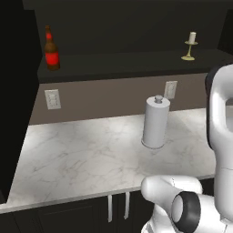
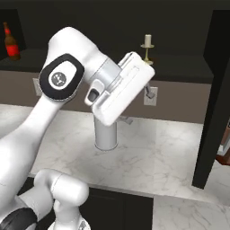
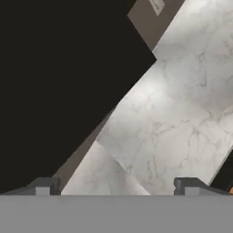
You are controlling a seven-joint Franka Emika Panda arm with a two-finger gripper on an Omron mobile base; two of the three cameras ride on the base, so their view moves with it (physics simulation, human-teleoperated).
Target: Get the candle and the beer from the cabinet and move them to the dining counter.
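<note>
Two things I am after, one beer (image 1: 51, 50) and one candle (image 1: 191, 45), both stand upright on the dark shelf of the open cabinet (image 1: 127, 59) above the counter (image 1: 86, 154). From the left base view I count one bottle at the far left end of that shelf, dark brown with a red label, and one cream candle stub on its brass holder toward the far right end; they are well apart from each other. Nothing is touching either one.

Below the shelf I see two wall outlets (image 1: 53, 98) on the brown backsplash, one at the left and one further right just behind the paper towel roll (image 1: 155, 122). That single white roll stands upright on the marble counter, near the right side. Two short silver handles (image 1: 117, 207) show side by side on the lower dark doors at the near edge.

In the right base view my arm's hand is raised in front of the candle, just below and left of it. In the hand view the two fingers (image 3: 43, 186) stand wide apart with nothing between them, looking down on marble and the dark cabinet face.
</note>
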